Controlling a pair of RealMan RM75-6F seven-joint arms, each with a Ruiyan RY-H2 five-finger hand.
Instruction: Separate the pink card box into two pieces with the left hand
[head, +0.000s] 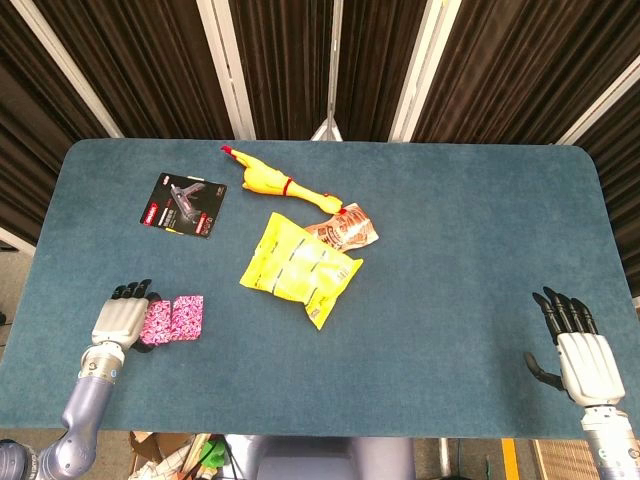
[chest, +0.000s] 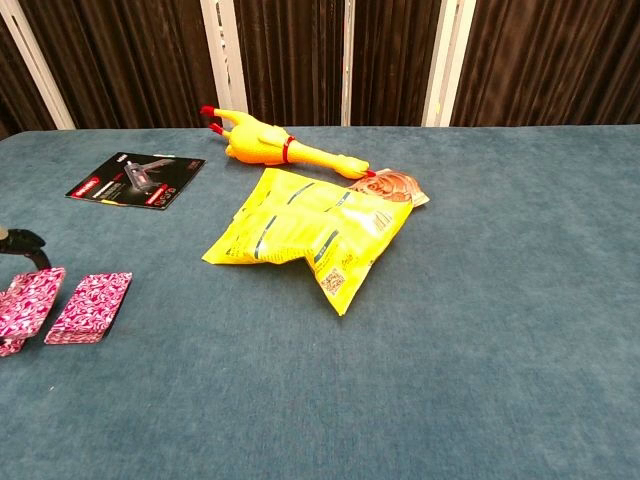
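The pink card box lies in two pieces at the near left of the table. One pink piece (head: 187, 316) (chest: 90, 293) rests flat on the blue cloth. My left hand (head: 120, 318) grips the other pink piece (head: 156, 321) (chest: 30, 302), which is tilted up and almost touches the flat one. In the chest view only dark fingertips (chest: 24, 243) of that hand show at the left edge. My right hand (head: 583, 352) hovers at the near right with fingers spread, holding nothing.
A yellow snack bag (head: 298, 268) lies mid-table, with a small brown packet (head: 345, 230) and a yellow rubber chicken (head: 270, 183) behind it. A black product card (head: 184, 204) sits at the far left. The table edge (head: 40, 330) runs close to my left hand.
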